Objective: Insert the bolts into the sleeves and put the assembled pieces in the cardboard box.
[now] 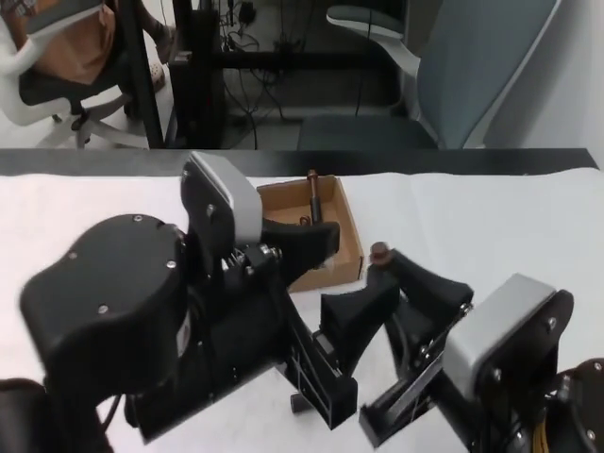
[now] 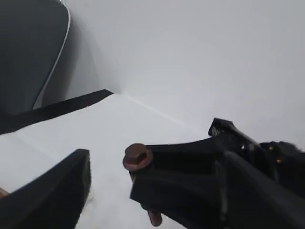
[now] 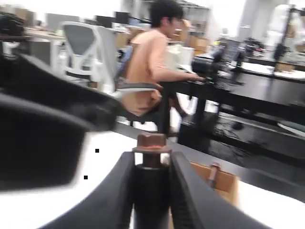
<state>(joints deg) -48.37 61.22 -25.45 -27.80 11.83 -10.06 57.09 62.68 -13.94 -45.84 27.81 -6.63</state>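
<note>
Right hand (image 3: 151, 164) clamped on a black sleeve (image 3: 151, 195) with the bolt (image 3: 151, 141) head proud on top, held upright over the worktop (image 1: 491, 226) near the cardboard box (image 1: 347, 226), likely so the bolt cannot slip out; left hand (image 1: 361, 264) alongside, fingers apart, holding nothing.

Both arms matte blk: left arm (image 1: 104, 293) housing dotted w/ small silver screws (image 1: 102, 309), each wrist w/ light-grey cam block (image 1: 226, 200), left tool (image 1: 361, 260) & right tool (image 3: 151, 176) w/ blk wedge-shaped fingers (image 3: 119, 191), yellow wires (image 1: 569, 436) at right arm (image 1: 578, 392).
</note>
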